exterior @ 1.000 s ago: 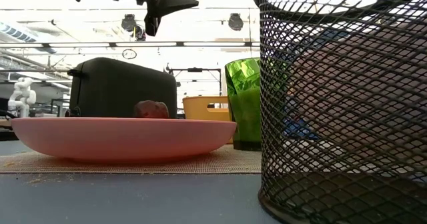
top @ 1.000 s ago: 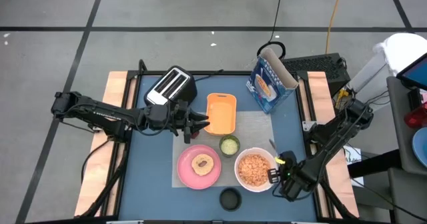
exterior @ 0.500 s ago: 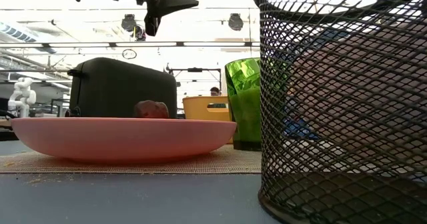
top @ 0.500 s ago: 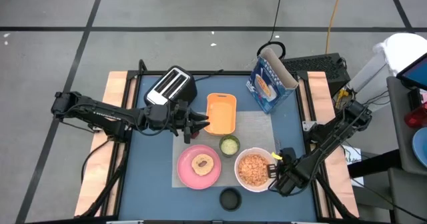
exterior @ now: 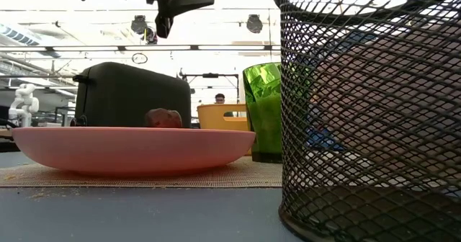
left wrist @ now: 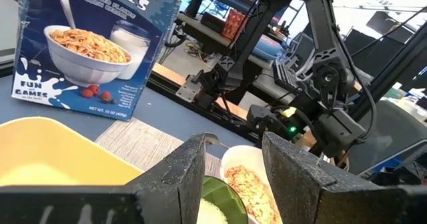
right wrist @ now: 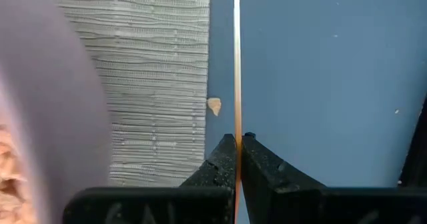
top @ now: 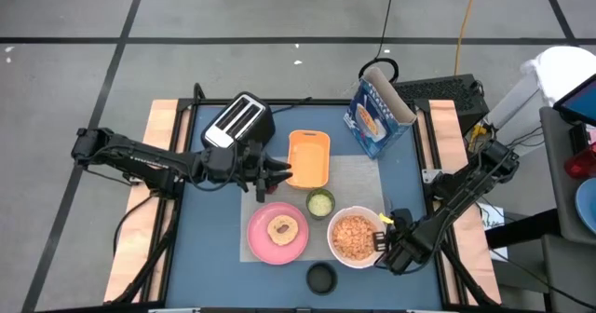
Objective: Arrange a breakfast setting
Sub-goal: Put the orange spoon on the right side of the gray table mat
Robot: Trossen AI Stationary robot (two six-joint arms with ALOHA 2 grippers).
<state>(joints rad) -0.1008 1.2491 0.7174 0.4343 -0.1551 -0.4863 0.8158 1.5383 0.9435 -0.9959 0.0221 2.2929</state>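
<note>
I see my right gripper (top: 381, 242) closer to the white bowl (top: 354, 238) than a second ago, now just beside its rim; over the last half second it barely shifts. Behind the orange tray (exterior: 222, 116), a person (exterior: 220, 99) in the far room shows further toward the toaster side.

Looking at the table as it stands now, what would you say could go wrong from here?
The right gripper pinches a thin spoon edge-on beside the full white bowl; it might twist or slip from the grip. A careless swing could nudge the bowl and spill cereal onto the mat. The left gripper hangs open near the orange tray and green cup, which it could bump.
</note>
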